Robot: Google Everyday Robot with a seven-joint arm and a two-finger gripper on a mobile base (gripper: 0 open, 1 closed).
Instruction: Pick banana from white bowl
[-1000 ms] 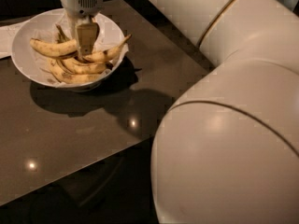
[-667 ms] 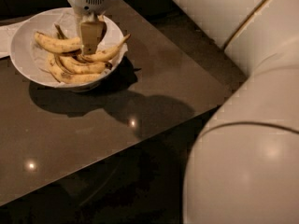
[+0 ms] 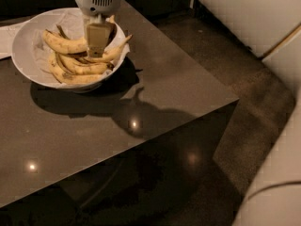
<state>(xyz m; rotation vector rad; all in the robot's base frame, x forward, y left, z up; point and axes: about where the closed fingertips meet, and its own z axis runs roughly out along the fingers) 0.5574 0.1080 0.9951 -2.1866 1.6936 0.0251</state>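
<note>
The hand [image 3: 97, 52] hung straight down from its white housing into the white bowl [image 3: 23, 55], its tan tip buried among the fruit; it was closed. The banana [image 3: 63, 44], plump and flecked, lay across the top of the heap on the bowl's far left side, its right end reaching the hand. Other bananas [image 3: 77, 74] curved beneath it. The bowl sat near the far left corner of the dark glossy bench [image 3: 178, 88], beside a white sheet [image 3: 4, 39].
</note>
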